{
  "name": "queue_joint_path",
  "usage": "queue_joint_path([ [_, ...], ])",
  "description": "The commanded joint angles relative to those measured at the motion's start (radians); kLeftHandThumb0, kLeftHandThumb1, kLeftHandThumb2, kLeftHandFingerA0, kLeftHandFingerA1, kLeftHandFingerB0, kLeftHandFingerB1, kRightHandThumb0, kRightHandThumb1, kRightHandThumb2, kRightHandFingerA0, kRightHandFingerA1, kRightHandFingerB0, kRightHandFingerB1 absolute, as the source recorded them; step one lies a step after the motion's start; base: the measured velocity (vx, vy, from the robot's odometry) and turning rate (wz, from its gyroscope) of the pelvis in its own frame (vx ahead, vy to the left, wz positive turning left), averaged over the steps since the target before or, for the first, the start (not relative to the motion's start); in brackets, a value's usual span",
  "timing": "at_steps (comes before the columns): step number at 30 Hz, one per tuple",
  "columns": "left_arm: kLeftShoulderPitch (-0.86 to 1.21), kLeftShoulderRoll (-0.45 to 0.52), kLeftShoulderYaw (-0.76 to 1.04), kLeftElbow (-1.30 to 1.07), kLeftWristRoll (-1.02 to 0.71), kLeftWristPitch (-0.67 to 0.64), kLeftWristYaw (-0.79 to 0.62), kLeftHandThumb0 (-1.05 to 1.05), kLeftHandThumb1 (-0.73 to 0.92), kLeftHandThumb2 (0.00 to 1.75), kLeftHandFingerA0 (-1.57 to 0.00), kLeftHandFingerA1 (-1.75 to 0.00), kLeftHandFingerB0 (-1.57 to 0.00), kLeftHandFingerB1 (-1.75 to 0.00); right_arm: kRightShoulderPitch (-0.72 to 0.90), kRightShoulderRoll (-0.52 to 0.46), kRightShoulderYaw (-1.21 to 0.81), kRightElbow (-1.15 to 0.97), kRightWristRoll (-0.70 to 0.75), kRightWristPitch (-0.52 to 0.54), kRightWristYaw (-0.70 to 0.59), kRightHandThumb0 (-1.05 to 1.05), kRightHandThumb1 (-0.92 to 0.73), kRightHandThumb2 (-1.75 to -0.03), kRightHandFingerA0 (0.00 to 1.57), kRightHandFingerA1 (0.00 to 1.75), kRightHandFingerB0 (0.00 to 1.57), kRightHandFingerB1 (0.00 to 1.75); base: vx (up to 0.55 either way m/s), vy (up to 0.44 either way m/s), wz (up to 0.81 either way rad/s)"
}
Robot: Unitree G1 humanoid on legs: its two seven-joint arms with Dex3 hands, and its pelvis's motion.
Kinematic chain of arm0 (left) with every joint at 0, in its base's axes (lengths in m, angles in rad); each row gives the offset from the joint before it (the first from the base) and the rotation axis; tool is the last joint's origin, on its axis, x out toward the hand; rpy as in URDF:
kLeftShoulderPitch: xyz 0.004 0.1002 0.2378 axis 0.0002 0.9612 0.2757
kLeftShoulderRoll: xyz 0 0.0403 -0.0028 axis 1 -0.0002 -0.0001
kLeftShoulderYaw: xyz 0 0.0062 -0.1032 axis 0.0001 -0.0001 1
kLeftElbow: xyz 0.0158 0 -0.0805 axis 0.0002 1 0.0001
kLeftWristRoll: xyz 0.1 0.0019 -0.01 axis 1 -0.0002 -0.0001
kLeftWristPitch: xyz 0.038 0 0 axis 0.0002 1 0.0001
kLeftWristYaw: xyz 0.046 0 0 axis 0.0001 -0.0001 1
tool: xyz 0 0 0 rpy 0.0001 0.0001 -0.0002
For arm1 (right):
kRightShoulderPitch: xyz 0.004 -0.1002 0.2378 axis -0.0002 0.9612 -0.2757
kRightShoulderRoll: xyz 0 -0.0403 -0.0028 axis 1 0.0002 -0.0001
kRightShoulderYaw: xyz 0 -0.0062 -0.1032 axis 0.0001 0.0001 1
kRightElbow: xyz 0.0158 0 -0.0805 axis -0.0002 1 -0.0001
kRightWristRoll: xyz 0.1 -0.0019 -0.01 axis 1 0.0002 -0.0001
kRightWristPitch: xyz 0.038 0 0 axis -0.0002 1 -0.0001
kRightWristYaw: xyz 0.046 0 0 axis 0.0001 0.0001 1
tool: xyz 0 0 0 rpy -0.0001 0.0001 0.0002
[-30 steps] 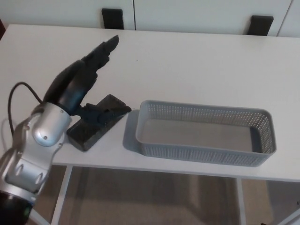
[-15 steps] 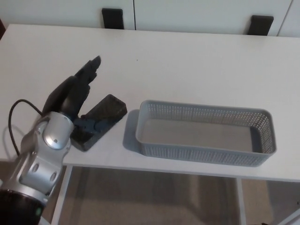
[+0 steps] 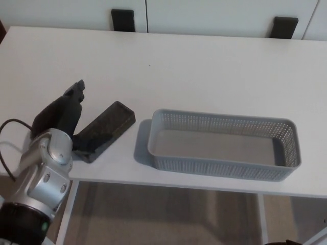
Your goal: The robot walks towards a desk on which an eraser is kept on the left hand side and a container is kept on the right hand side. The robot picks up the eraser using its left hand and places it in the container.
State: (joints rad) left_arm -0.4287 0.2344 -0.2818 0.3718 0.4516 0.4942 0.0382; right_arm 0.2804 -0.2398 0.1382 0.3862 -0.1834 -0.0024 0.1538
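The dark eraser [image 3: 106,130], a long flat block, lies slanted on the white desk [image 3: 204,76] near its front edge. Its right end is just left of the grey mesh container [image 3: 223,145], which holds nothing. My left hand [image 3: 62,110] is at the eraser's left end, beside it rather than over it. Its fingers [image 3: 75,91] are stretched out toward the far side and hold nothing, so the hand is open. The silver wrist and forearm [image 3: 45,171] come in from the lower left. My right hand just shows at the bottom edge of the picture, toward the right.
Two black chair tops [image 3: 122,20] [image 3: 284,27] stand behind the desk's far edge. A black cable [image 3: 11,124] loops off my left wrist. The desk's front edge runs just below the eraser and container, with floor beneath.
My left hand has drawn back to the left and toward me, off the top of the eraser. The eraser still lies on the desk, barely shifted. The container has not moved.
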Motion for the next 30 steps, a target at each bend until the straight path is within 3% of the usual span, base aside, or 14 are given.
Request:
queue_joint_path([
  [1, 0.024, -0.003, -0.023, 0.013, 0.040, 0.057, 0.006, -0.62, 0.39, 0.70, 0.00, 0.00, -0.01, -0.04, -0.003, -0.015, 0.002, -0.005, -0.010, 0.018, 0.003, -0.22, -0.64, -0.58, 0.48, 0.50, 0.37, 0.42, 0.00, 0.000, 0.00],
  [11, 0.035, -0.042, -0.077, -0.003, 0.057, 0.074, -0.002, -0.59, 0.37, 0.69, 0.00, -0.02, -0.06, -0.14, -0.014, -0.027, 0.011, -0.031, -0.017, 0.055, 0.024, -0.21, -0.64, -0.58, 0.47, 0.49, 0.37, 0.41, 0.00, 0.000, 0.00],
  [22, 0.042, -0.070, -0.070, 0.003, 0.044, 0.075, -0.019, -0.52, 0.35, 0.72, 0.00, -0.15, -0.05, -0.23, -0.030, -0.046, 0.029, -0.028, -0.028, 0.055, 0.036, -0.23, -0.65, -0.59, 0.48, 0.49, 0.36, 0.41, 0.00, 0.000, 0.00],
  [24, 0.048, -0.066, -0.070, 0.004, 0.046, 0.063, -0.016, -0.57, 0.37, 0.69, -0.07, -0.29, -0.10, -0.25, -0.034, -0.049, 0.034, -0.026, -0.027, 0.062, 0.040, -0.24, -0.65, -0.59, 0.49, 0.49, 0.36, 0.40, 0.00, 0.000, 0.00],
  [25, 0.046, -0.063, -0.075, 0.011, 0.052, 0.065, -0.019, -0.57, 0.42, 0.69, -0.20, -0.40, -0.17, -0.36, -0.036, -0.052, 0.038, -0.025, -0.030, 0.067, 0.043, -0.24, -0.65, -0.59, 0.48, 0.48, 0.36, 0.40, 0.00, 0.000, 0.00],
  [26, 0.046, -0.056, -0.077, 0.022, 0.051, 0.049, -0.022, -0.51, 0.44, 0.78, -0.46, -0.69, -0.36, -0.46, -0.038, -0.054, 0.041, -0.022, -0.032, 0.068, 0.044, -0.24, -0.65, -0.59, 0.49, 0.48, 0.37, 0.40, 0.00, 0.000, 0.00],
  [27, 0.055, -0.050, -0.067, 0.025, 0.040, 0.017, -0.017, -0.44, 0.57, 0.57, -0.57, -1.23, -0.56, -0.74, -0.039, -0.056, 0.044, -0.022, -0.032, 0.068, 0.045, -0.24, -0.65, -0.58, 0.49, 0.49, 0.37, 0.40, 0.00, 0.000, 0.00],
  [28, 0.060, -0.048, -0.061, 0.023, 0.034, 0.005, -0.017, -0.44, 0.57, 0.57, -0.57, -1.23, -0.56, -0.74, -0.039, -0.057, 0.045, -0.024, -0.032, 0.069, 0.045, -0.24, -0.65, -0.58, 0.49, 0.49, 0.37, 0.40, 0.00, 0.000, 0.00],
  [29, 0.087, -0.040, -0.043, 0.012, 0.018, -0.059, 0.005, -0.39, 0.44, 0.78, -1.11, -1.42, -0.80, -1.25, -0.040, -0.061, 0.048, -0.022, -0.032, 0.064, 0.050, -0.24, -0.65, -0.59, 0.50, 0.49, 0.37, 0.41, 0.00, 0.000, 0.00],
  [30, 0.087, -0.020, -0.065, 0.018, 0.038, -0.074, -0.011, -0.23, 0.63, 0.56, -0.81, -1.75, -0.58, -1.71, -0.041, -0.061, 0.047, -0.020, -0.027, 0.063, 0.055, -0.23, -0.65, -0.59, 0.50, 0.49, 0.37, 0.41, 0.00, 0.000, 0.00],
])
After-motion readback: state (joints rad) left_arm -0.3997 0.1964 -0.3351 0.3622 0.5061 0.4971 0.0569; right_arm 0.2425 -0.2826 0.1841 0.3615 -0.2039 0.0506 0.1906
